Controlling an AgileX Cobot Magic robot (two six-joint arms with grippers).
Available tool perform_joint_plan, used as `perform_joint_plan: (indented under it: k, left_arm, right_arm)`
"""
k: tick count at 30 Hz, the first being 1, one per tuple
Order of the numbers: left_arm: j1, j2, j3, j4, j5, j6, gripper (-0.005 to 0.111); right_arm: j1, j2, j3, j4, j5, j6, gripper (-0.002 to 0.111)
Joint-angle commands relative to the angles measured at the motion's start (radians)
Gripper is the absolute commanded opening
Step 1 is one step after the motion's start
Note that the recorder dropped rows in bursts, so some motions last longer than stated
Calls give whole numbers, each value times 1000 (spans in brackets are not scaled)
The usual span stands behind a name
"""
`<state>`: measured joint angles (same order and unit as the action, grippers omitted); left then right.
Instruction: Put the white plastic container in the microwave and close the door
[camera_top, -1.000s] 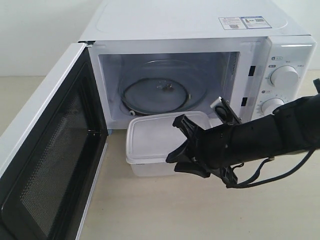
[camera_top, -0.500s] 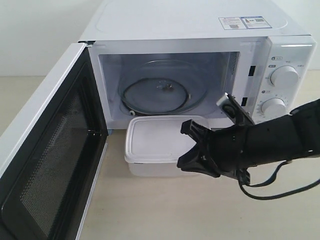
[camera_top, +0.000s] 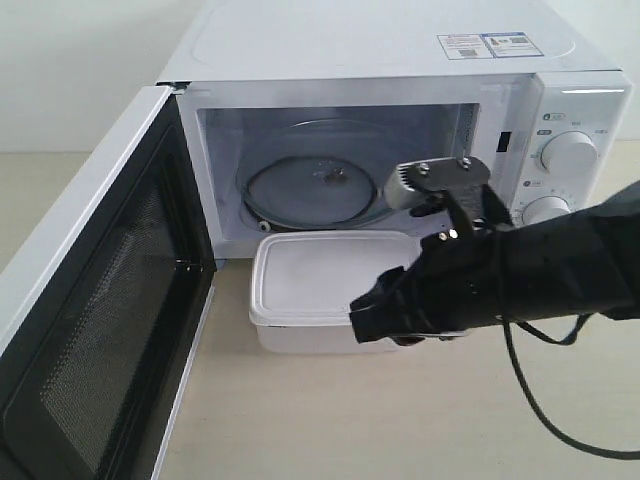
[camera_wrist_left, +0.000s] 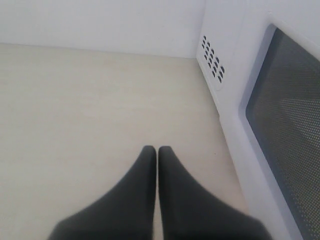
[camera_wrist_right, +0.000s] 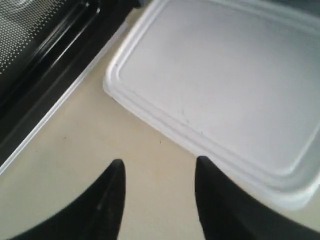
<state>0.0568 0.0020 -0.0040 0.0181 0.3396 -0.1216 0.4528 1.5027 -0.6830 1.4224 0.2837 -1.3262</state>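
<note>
1. The door (camera_top: 100, 330) of the microwave (camera_top: 400, 40) is seen swung wide open; only the glass turntable (camera_top: 315, 185) is held in the cavity.
2. The white plastic container (camera_top: 320, 275) is set lidded on the counter (camera_top: 330, 420), just before the cavity and not yet inside.
3. The right claw (camera_wrist_right: 160, 162) is spread beside the container's corner; nothing is grasped.
4. The left claw (camera_wrist_left: 157, 150) is clenched empty near the door's outer face.
5. Grasping, loading and door closing are judged left to do.
</note>
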Motion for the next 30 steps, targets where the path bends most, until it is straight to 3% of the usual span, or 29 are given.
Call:
perform_joint_plan:
  k: [1, 8, 17, 24, 30]
  left_arm:
    - [2, -2, 4, -7, -2, 1, 4]
    - [2, -2, 4, -7, -2, 1, 4]
    - [2, -2, 4, -7, -2, 1, 4]
    - [2, -2, 4, -7, -2, 1, 4]
    - [2, -2, 4, -7, -2, 1, 4]
  right_arm:
    - [127, 23, -75, -2, -214, -79, 47]
    - [176, 208, -187, 0, -371, -81, 47]
    - [186, 344, -324, 4, -310, -69, 47]
    - [186, 355, -323, 7, -219, -69, 47]
    - [186, 355, -308, 7, -272, -69, 47]
